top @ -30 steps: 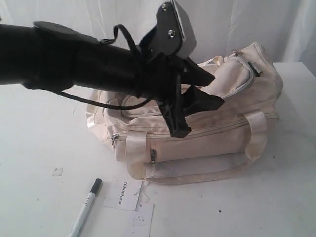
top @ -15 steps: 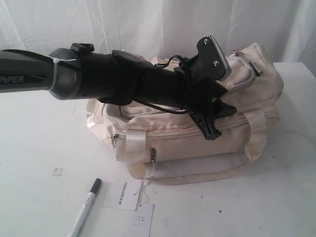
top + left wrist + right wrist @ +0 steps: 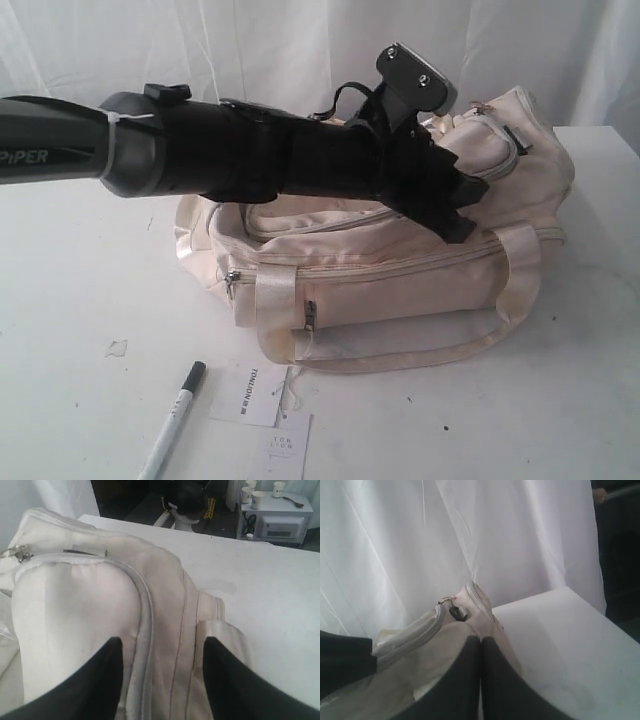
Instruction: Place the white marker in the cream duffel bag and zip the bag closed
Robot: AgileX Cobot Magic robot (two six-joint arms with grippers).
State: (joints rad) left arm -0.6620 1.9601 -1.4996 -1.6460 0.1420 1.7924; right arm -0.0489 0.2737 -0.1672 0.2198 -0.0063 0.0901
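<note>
2 grippers, 2 states. Your left gripper [image 3: 163, 642] has its fingers spread apart, hanging over the end-pocket side of the cream duffel bag [image 3: 400, 290]; whether they touch the fabric, you can't tell. Your right gripper [image 3: 480, 645] has its fingers pressed together, away from the bag, pointing toward its end. The left arm [image 3: 200, 160] reaches across above the bag's top. The white marker [image 3: 172, 420] lies on the table [image 3: 80, 300] in front of the bag, outside it, just beside 2 paper tags [image 3: 250, 393].
</note>
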